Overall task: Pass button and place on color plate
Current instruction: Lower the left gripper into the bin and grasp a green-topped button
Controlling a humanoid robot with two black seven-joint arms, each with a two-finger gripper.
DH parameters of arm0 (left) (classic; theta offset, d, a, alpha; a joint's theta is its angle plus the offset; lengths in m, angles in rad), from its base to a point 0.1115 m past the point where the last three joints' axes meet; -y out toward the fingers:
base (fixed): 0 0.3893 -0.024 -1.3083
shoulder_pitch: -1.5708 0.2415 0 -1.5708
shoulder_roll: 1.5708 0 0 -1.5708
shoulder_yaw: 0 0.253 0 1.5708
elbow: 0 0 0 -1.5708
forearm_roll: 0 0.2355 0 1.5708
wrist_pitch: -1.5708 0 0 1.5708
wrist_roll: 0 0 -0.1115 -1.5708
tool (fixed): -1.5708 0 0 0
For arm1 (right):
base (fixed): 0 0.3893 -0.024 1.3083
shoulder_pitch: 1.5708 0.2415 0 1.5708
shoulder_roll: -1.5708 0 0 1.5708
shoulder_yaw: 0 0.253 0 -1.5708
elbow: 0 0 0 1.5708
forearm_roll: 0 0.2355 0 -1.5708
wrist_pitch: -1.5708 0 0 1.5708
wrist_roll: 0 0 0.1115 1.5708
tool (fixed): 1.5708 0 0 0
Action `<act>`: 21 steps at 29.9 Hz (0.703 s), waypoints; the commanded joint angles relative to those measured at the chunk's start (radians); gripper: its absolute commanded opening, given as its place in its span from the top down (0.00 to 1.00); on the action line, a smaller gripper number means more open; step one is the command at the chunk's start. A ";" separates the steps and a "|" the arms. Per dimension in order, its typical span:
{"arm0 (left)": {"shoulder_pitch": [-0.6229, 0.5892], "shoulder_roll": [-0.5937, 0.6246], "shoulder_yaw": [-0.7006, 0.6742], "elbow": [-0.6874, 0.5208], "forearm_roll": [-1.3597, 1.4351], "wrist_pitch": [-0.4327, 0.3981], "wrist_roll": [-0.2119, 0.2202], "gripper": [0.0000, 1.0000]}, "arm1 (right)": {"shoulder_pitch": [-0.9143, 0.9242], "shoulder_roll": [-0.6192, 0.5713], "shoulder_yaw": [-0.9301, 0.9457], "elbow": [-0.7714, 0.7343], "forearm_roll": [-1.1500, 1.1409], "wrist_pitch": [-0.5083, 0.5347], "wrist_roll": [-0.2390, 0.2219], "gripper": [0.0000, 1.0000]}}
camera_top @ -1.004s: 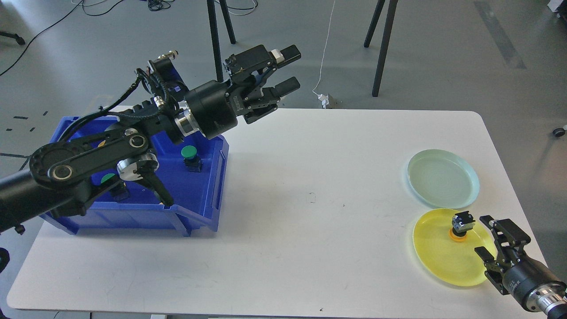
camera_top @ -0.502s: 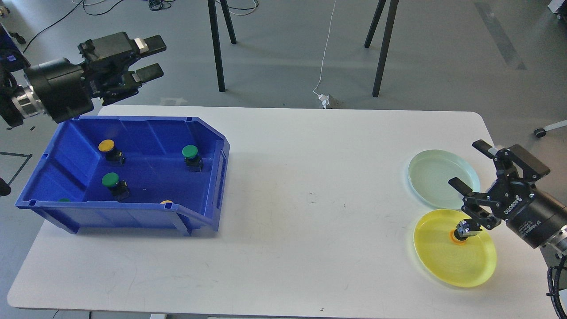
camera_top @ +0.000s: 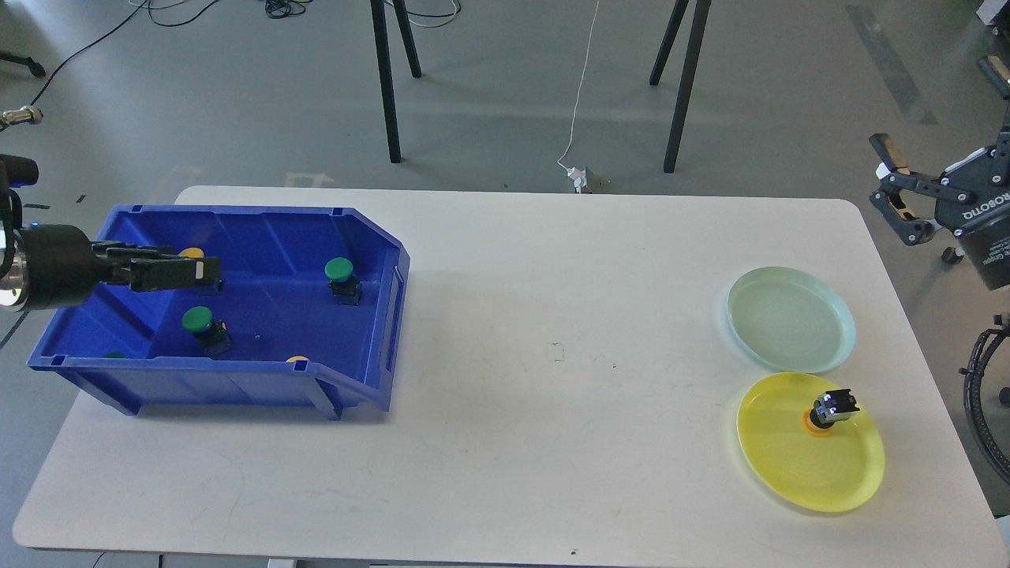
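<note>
Buttons sit in the blue bin [camera_top: 379, 315] at the left of the white bench [camera_top: 552, 315]: a green button [camera_top: 339, 270] toward its right wall, a second green one [camera_top: 197, 319] lower left, a yellow button [camera_top: 192, 253] near the back that is partly covered by the left claw [camera_top: 193, 274], and two more caps that only peek over the front wall, one green [camera_top: 114, 356] and one yellow [camera_top: 297, 360]. That left claw reaches in slanting down from the left edge over the bin; it is seen edge-on and dark, so I cannot tell whether its fingers are parted or closed. At the right of the bench lies a pale green plate [camera_top: 828, 347] with nothing on it, and just in front of it, almost touching, a yellow plate [camera_top: 789, 473]. On the yellow plate an orange-capped button [camera_top: 826, 409] rests cap down, its dark body tilted up. The right claw [camera_top: 894, 193] hangs beyond the bench's right edge, well apart from both plates, fingers spread and holding nothing. Behind the bench is grey floor with black stand legs [camera_top: 387, 79], a white cable [camera_top: 580, 95] running to a small plug box [camera_top: 584, 180], and dark cables at the top left.
</note>
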 commanded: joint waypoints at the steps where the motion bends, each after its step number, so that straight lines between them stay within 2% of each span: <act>1: 0.003 -0.066 0.008 0.121 0.035 0.001 0.000 0.16 | 0.001 0.013 -0.006 -0.007 0.011 0.006 0.000 0.01; 12: 0.004 -0.286 0.059 0.395 0.106 -0.004 0.000 0.16 | -0.014 0.011 -0.005 -0.008 0.012 0.019 0.000 0.01; 21: 0.006 -0.324 0.103 0.443 0.104 -0.005 0.000 0.16 | -0.017 0.011 -0.005 -0.008 0.014 0.021 0.000 0.01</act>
